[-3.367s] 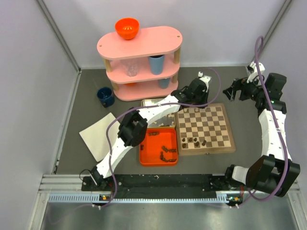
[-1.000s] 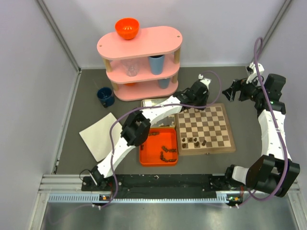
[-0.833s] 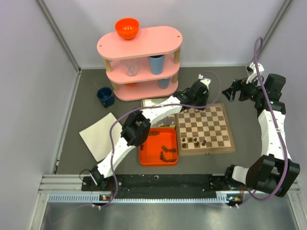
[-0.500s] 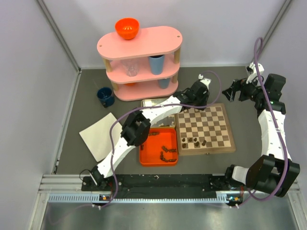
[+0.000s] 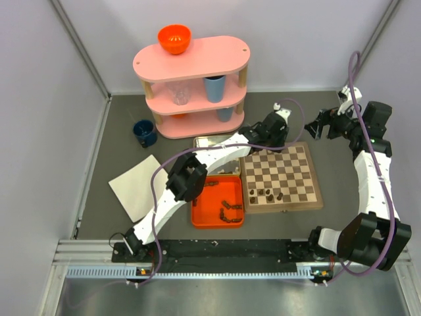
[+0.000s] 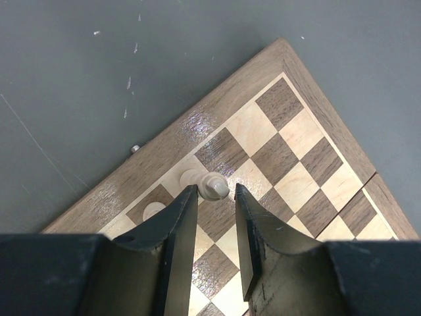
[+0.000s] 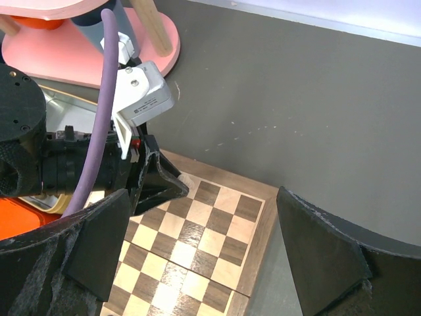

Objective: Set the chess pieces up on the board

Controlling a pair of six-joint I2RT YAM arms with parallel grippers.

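While the grey counter [image 5: 125,112] carries everything, the biggest thing on it is the pink three-tier shelf [image 5: 197,62] at the back, with an orange bowl [image 5: 174,38] on its top tier and a blue cup [image 5: 214,87] beside a clear glass [image 5: 180,96] on the tier below. Next in size comes the board [image 5: 293,168], lying flat to the right of centre. A white sheet [image 5: 135,184] lies well to its left, and an orange tray [image 5: 207,204] sits just beside its left edge. A silver tin [image 5: 207,140], partly hidden under the left arm, lies behind the tray, and a dark blue mug [image 5: 144,131] stands near the shelf's left foot. Reaching across the tray, the left gripper [image 6: 214,191] is at about the middle of the board's far edge. Its fingers [image 6: 181,224] stand narrowly apart on either side of a cream chess piece [image 6: 214,187] that is upright on a square in the far row. I cannot tell whether they press on it or merely flank it. The right gripper [image 5: 318,128] hangs over bare counter just beyond the board's far right corner, its fingers spread wide with nothing between them. A few dark chess pieces [image 5: 266,195] stand along the board's near edge, more dark pieces [image 5: 227,209] lie loose in the tray, and another small cream piece [image 6: 153,210] stands near the left gripper.
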